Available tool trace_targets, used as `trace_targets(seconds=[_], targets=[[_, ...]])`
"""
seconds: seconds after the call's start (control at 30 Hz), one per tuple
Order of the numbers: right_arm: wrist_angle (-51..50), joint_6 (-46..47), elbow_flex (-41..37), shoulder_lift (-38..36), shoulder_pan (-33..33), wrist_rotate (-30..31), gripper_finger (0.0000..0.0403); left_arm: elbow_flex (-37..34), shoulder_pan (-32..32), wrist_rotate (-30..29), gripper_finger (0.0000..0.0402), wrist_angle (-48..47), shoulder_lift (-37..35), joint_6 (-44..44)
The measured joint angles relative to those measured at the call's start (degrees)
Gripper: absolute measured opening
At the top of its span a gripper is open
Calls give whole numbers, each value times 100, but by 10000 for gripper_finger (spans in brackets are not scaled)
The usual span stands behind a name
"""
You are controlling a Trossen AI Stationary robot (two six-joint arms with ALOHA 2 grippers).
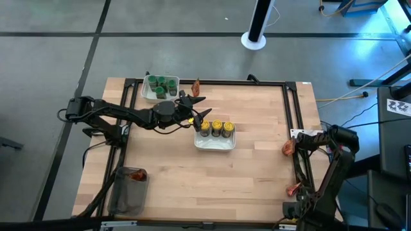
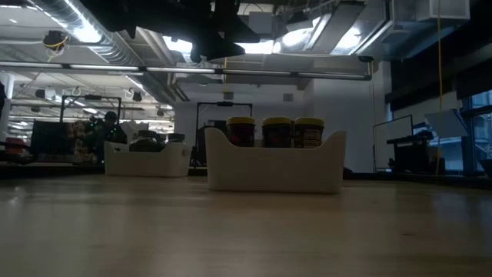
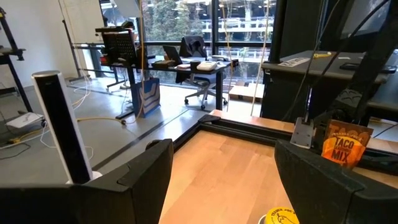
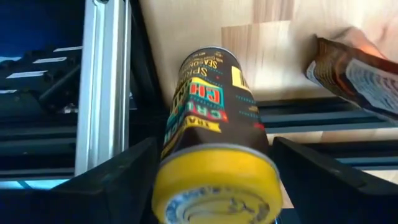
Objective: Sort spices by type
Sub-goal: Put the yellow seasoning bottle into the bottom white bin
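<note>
on my right arm the fingers (image 4: 211,180) stand wide either side of a yellow-lidded jar (image 4: 214,155); it lies between them with its lid toward the wrist camera, and i can't see the pads actually pressing on it. from above, that gripper sits at the counter's right edge, by the black frame rail (image 1: 297,128). just past the jar a red-orange packet (image 4: 354,68) lies on the wood, and another packet (image 1: 293,189) lies further up the same edge.

my left fingers (image 3: 217,180) are spread apart with nothing between them, hanging above the counter (image 1: 257,173) near its middle, beside the white tray (image 1: 215,144) that holds three yellow-lidded jars (image 1: 217,129) in a row. in the low view the three jars stand upright, their tops just above the tray's wall. looking past the left fingers, a taco mix packet (image 3: 345,144) stands against the far frame rail, well apart from them, and the lid of one yellow jar just shows below.

behind the left arm a second white tray (image 1: 151,96) sits at the counter's back edge with the green-lidded jars (image 1: 162,85) clustered inside. one more packet (image 1: 196,86) stands upright just right of that tray. a clear grey tub (image 1: 128,189) sits at the near left corner with something reddish in it. a white post (image 1: 259,22) stands on the floor beyond the counter.
</note>
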Motion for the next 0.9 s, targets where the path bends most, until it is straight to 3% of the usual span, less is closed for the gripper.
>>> trace_targets(seconds=[0.13,0.33,0.6,0.9], targets=[[14,-49,0,82,0,-9,298,1,0,0,265,0,0,0],[21,-50,0,85,-1,-46,227,2,0,0,265,0,0,1],[-31,320,-4,20,-393,-519,227,0,0,0,265,-24,0,3],[131,232,-4,-431,-1490,-98,227,0,-2,0,265,-174,0,5]])
